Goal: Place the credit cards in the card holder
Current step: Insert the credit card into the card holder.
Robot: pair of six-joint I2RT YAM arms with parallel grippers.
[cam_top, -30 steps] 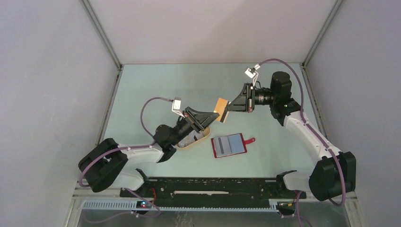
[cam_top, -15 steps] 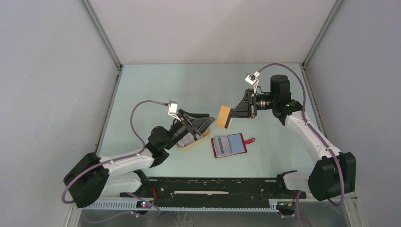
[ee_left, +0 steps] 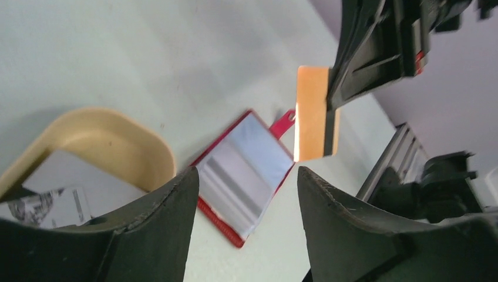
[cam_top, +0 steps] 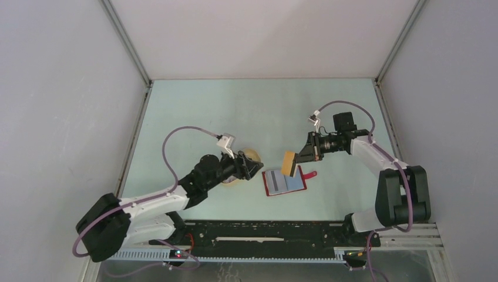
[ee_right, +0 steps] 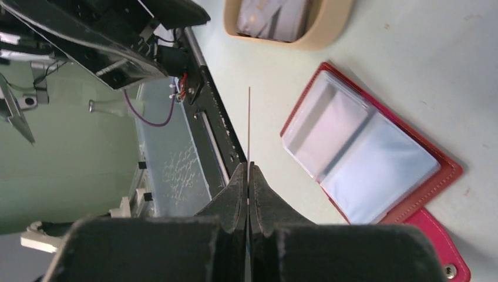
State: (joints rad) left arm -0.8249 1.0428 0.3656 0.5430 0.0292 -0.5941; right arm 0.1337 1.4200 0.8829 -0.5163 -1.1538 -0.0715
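Card holder point(cam_top: 284, 181) open | right gripper point(ee_right: 248, 173) pinching orange card point(cam_top: 288, 163) above it | left gripper point(ee_left: 246, 176) spread

left pincer point(cam_top: 253, 168) hides most of beige tray point(cam_top: 251, 155)

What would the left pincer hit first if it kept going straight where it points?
Most likely the orange card or the right gripper holding it; the open card holder is on the table, framed between the open fingers of the left pincer. The orange card hangs higher; depth is hard to judge.
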